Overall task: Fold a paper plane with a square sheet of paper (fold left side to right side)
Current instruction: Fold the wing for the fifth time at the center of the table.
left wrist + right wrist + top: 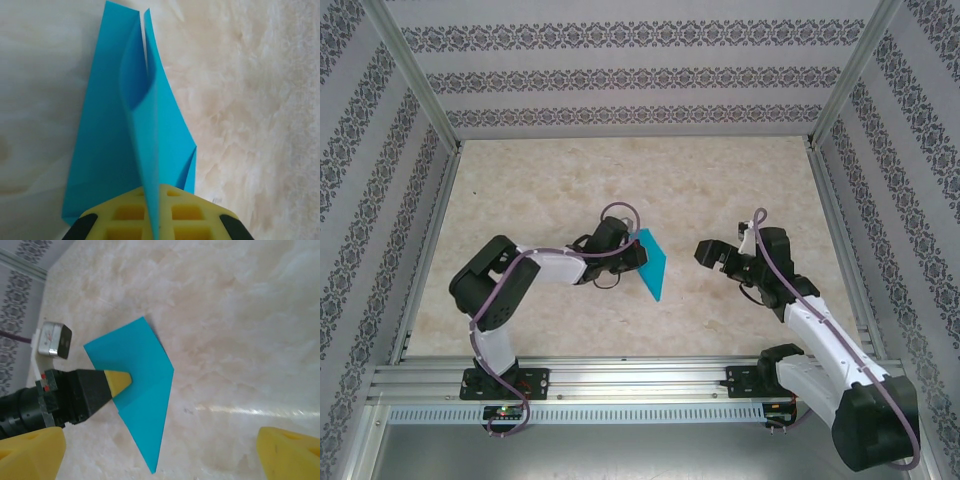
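Well, the left gripper [638,256] had its yellow fingers [100,223] pressed together on one edge of the thin, pointed teal-blue paper plane [142,385]. It lay mid-table on the pale marbled tabletop [570,180], one flap raised. The right gripper [704,250] hovered near, fingers spread, holding nothing. I judged the nose creases done. The left-to-right fold was only begun, and pressing it flat remained.
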